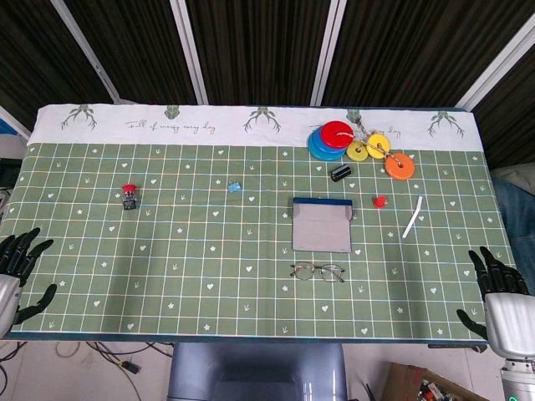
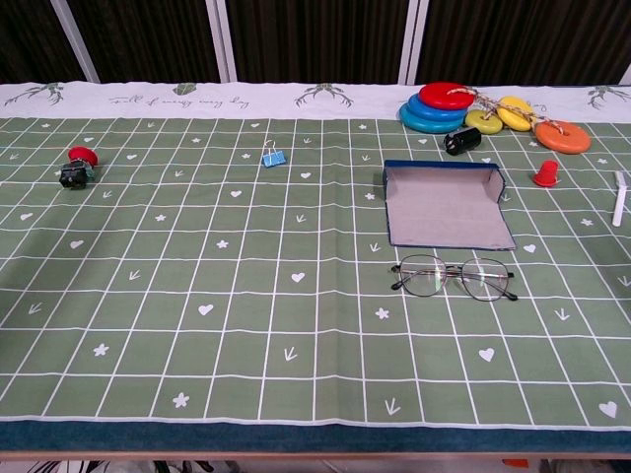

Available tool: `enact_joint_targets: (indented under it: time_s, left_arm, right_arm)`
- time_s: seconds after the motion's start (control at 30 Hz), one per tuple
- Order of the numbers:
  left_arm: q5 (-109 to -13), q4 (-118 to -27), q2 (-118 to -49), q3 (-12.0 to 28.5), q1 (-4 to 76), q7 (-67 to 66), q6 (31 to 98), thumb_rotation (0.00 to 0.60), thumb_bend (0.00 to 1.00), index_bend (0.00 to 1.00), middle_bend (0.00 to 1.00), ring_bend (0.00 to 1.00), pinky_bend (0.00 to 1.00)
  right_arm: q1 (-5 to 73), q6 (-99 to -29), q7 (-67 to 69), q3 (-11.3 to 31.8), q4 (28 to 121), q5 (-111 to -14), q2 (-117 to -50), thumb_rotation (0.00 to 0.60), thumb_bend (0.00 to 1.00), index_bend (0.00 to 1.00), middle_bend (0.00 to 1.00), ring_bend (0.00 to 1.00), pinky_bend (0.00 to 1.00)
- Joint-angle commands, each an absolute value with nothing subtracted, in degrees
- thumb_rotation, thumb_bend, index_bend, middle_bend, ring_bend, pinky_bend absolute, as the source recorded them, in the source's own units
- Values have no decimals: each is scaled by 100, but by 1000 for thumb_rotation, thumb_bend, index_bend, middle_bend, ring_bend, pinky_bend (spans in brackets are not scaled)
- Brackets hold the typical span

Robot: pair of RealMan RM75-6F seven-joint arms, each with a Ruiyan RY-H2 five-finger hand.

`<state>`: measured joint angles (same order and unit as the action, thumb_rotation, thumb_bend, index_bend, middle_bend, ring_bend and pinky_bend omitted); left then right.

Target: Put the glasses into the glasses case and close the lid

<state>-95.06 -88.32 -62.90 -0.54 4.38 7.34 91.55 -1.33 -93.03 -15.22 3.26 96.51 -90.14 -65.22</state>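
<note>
though partly cut off, both hands (image 1: 21, 263) (image 1: 501, 288) empty, fingers apart

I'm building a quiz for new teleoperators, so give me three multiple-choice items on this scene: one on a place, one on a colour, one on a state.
1. Where do the glasses lie?
A. Inside the case
B. On the cloth just in front of the case, on the robot's side
C. Beside the blue clip

2. What colour is the top disc of the stack at the far right?
A. Red
B. Green
C. White

3. What state is the glasses case in?
A. Closed
B. Open and empty
C. Open with glasses inside

Answers: 1 B, the glasses lie apart from the case's near edge; 2 A, a red disc tops the blue ones; 3 B, the grey lining shows bare.
</note>
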Motion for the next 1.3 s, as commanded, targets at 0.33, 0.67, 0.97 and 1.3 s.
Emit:
enact_joint_targets:
  time_s: [0.33, 0.67, 0.97, 1.3]
  left_arm:
    - [-9559, -8857, -6258, -47, 414, 796, 9252, 600, 339, 119, 0, 0, 0]
    - [-9610, -8819, -6347, -51, 385, 767, 9328, 600, 340, 119, 0, 0, 0]
    - [-9544, -8855, -6316, -58, 408, 810, 9217, 600, 340, 119, 0, 0, 0]
    - [-9560, -8878, -6273, -69, 424, 873, 9192, 600, 340, 121, 0, 0, 0]
  right_arm:
    - [-108, -9204, -1605, 278, 9610, -9035, -6585, 600, 117, 20, 60, 169, 209]
    - [-94, -9110, -1117, 302, 9578, -8899, -6590, 600, 117, 19, 60, 148, 209]
    - [179, -8343, -350, 297, 10053, -8546, -6227, 600, 117, 21, 69, 130, 209]
    - [1196, -6666, -689, 841, 10628, -7241, -5866, 600, 118, 55, 152, 128, 209]
